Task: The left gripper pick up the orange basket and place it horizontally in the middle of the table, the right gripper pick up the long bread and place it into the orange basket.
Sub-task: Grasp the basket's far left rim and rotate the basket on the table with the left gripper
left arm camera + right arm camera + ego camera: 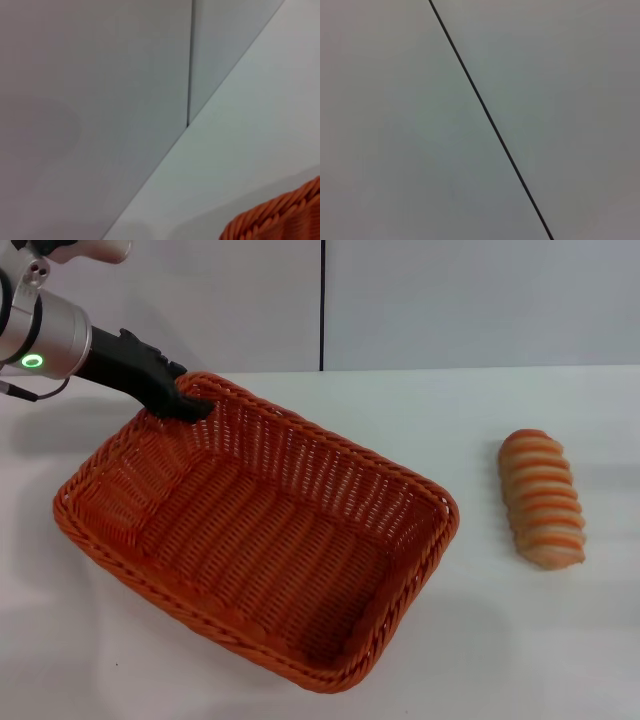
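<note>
Basket (260, 540) placement is the step in hand, by my judgement. Left gripper (188, 405) sits at the basket's far left corner, its fingers (180, 400) down on the braided rim. They appear clamped on that rim, one finger seemingly inside the wall and one outside, though the wicker hides the tips and the grip itself cannot be confirmed beyond that. Left wrist view shows only a scrap of rim (280, 215) against the surface (240, 150), no fingers.

Basket lies skewed, its long side running diagonally away from the fingers toward the near right, so it is not yet horizontal. Its floor appears to rest on the surface. Nothing lies in it.

Bread (542, 498) lies on the surface well apart from the fingers, beyond the basket's far end from them and clear of its rim, untouched.

Right gripper is not in view; its wrist view shows blank surface or wall and a dark seam (490, 120).

Next move, as judged: with the rim held, swing the basket about until its long side runs across the surface, centred, then let go. Grip at one corner means the far end may drag or tip; a slow turn is advisable. Bread step follows.

Count: one basket, one bread, one gripper visible.
</note>
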